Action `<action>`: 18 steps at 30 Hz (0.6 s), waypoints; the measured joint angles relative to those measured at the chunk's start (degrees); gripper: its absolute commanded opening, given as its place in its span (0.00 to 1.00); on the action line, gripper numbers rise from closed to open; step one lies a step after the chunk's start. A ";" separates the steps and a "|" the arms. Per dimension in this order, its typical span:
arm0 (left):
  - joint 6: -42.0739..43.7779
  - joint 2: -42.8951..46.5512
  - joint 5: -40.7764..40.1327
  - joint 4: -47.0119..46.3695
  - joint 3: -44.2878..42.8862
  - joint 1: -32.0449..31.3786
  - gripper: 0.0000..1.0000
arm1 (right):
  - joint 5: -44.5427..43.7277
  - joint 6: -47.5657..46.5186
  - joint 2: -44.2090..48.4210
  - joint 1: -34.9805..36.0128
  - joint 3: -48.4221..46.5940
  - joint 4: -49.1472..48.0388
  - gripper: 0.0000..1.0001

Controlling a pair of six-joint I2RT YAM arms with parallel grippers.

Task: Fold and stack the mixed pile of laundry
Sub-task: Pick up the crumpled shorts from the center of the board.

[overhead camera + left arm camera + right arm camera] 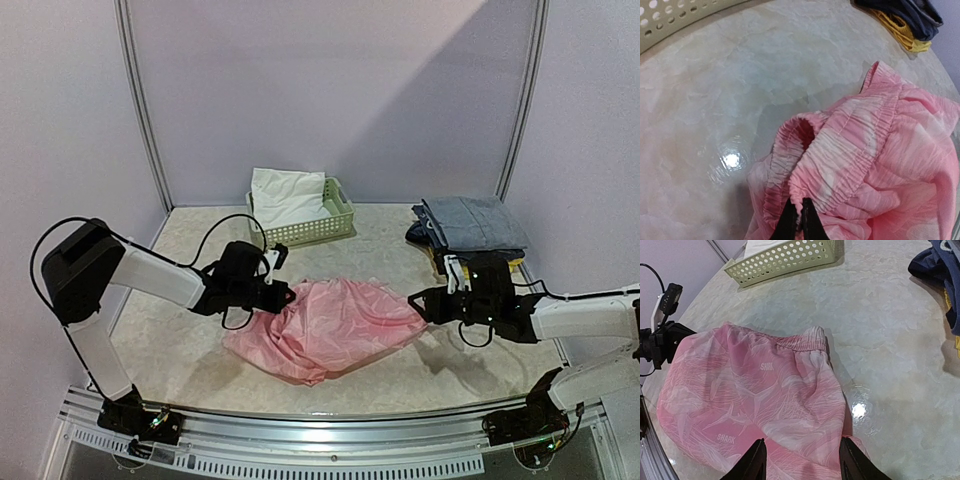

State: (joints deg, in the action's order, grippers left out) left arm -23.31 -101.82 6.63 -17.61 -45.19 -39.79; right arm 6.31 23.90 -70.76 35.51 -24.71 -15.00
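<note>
Thin pink shorts (330, 325) printed with "SHARK" lie spread on the table between both arms. My left gripper (284, 296) is shut on the gathered elastic waistband; in the left wrist view a fold of the pink shorts (865, 150) is pinched between the black tips of that gripper (801, 205). My right gripper (414, 304) stands open at the shorts' right edge. In the right wrist view the right gripper (802, 452) has its fingers low on either side of the pink cloth (755, 390), not closed on it. A larger white piece (288, 195) sits in the basket.
The pale green lattice basket (340, 228) stands at the back centre, seen also as the basket (785, 260) in the right wrist view. Folded grey-blue and yellow clothes (470, 225) are stacked at the back right, just behind my right arm.
</note>
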 measured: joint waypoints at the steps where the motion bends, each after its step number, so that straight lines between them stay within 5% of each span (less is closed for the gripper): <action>1: 0.39 0.72 -0.83 0.63 -0.04 0.00 0.00 | 0.00 -0.04 -0.33 0.00 -0.24 -0.02 0.50; 18: 8.74 10.49 -19.63 17.38 -9.64 0.20 0.00 | -5.11 -0.81 -2.25 0.00 -5.14 -0.44 0.50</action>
State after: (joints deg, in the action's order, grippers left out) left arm -14.57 -91.33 -12.99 -0.23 -54.83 -39.59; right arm 1.19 23.09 -73.01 35.51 -29.85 -15.44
